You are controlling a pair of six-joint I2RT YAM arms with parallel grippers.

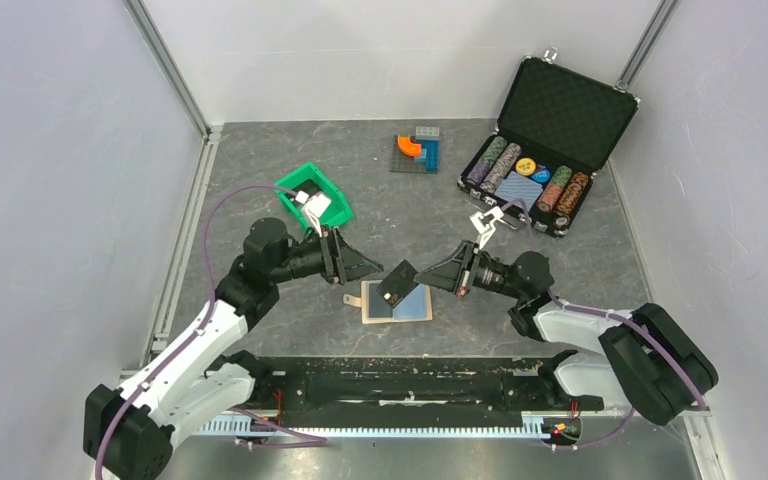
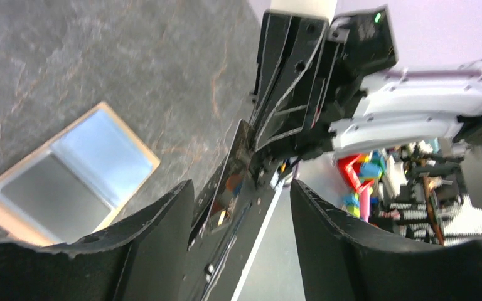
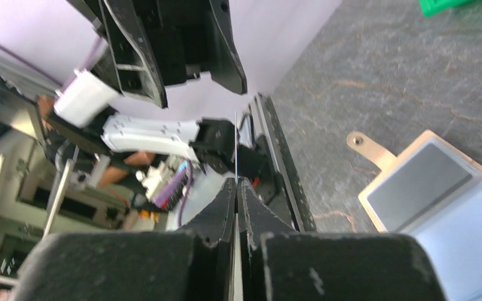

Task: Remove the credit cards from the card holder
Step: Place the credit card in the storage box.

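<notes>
Right gripper (image 1: 436,274) pinches a dark card (image 1: 397,283) above the open holder (image 1: 369,303), which lies on the table (image 1: 410,210) between the arms. Left gripper (image 1: 362,266) stands spread just beside the card.

Left wrist: its parted fingers (image 2: 163,219) flank the card (image 2: 233,166); a second card (image 2: 50,194) sits in the holder (image 2: 135,147).

Right wrist: fingers (image 3: 226,200) pressed together on the card's thin edge (image 3: 235,147); the holder (image 3: 376,210) lies lower right.

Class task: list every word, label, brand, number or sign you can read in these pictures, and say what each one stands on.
No text can be read in any view.
credit card: coloured marks on its face, too blurred to read.
poker chips: patterned edges only, too small to read.
card holder: no print shows on it.
</notes>
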